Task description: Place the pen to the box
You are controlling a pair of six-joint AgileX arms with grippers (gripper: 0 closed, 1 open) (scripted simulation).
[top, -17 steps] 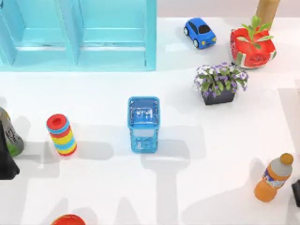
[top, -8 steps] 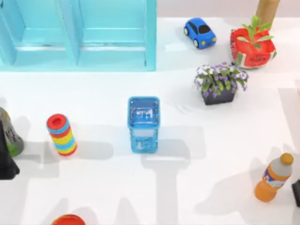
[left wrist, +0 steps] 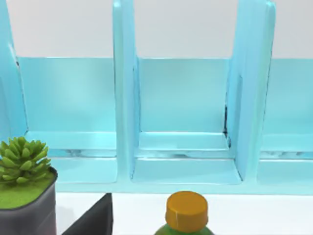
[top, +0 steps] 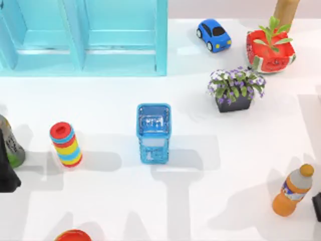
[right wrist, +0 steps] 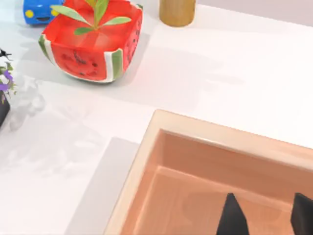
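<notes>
Our right gripper [right wrist: 266, 215] hangs over the open peach-coloured box [right wrist: 205, 147], which the right wrist view places toward the right edge of the white tabletop [top: 200, 201]. The two dark fingertips [right wrist: 230, 215] stand apart, released, with nothing between them, and they sit inside the outline of the box, above its floor. Where the pen is we cannot tell: the stretch of box floor in view is bare, and so is the open tabletop around the blue mesh basket [top: 153, 133] at the middle. We judge that the main danger from here is acting on a guess about the pen, since a reach made without first finding it could sweep into whatever stands nearby. The nearest such thing is the orange drink bottle with an orange cap [top: 292, 191], upright just beside the right gripper at the right edge; a sideways swing out of the box would tip it. A straight lift comes first, because the box's near wall is close to the fingertips and a slanted exit could catch it and drag the box along. Farther back, toward the far right corner, the watermelon-patterned planter [right wrist: 90, 41] and the purple-flowered pot [top: 235, 90] are well apart from the box and less at risk. Our left arm [top: 6, 173] is parked at the left edge beside a green bottle with an orange cap [left wrist: 186, 215]; whether its pincer is released or clenched we cannot tell.
</notes>
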